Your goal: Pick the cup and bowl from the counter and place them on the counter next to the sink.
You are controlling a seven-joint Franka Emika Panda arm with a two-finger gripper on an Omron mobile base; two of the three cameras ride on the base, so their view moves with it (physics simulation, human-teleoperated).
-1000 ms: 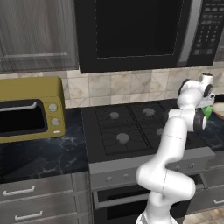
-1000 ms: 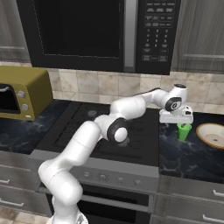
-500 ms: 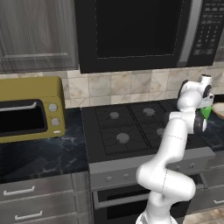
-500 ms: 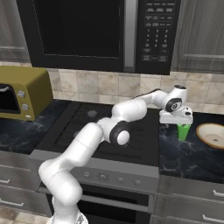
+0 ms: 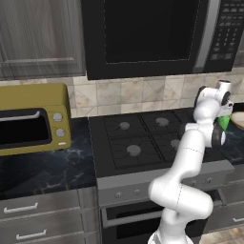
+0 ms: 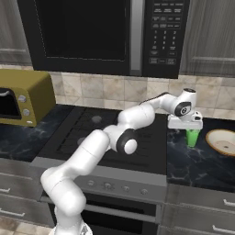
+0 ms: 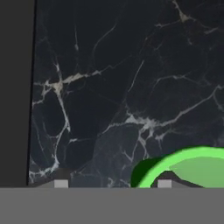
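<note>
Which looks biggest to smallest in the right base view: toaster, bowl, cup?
1. Toaster, though cut off at the left edge and farther from the camera.
2. Bowl, partly cropped at the right edge.
3. Cup, clearly smallest, its top hidden under the tool.

Even, soft rendered light throughout, sharp focus, faint sheen on the counter (image 7: 131, 87), no harsh shadows.

You had a bright green cup (image 6: 192, 137) on glossy black counter (image 7: 131, 87) veined thin white, a cream-tan bowl (image 6: 222, 142) rimmed golden-brown, a mustard-yellow toaster oven (image 5: 33, 116), a black stove (image 5: 138, 138), and beige-tan mottled backsplash tiles (image 5: 138, 93).
</note>
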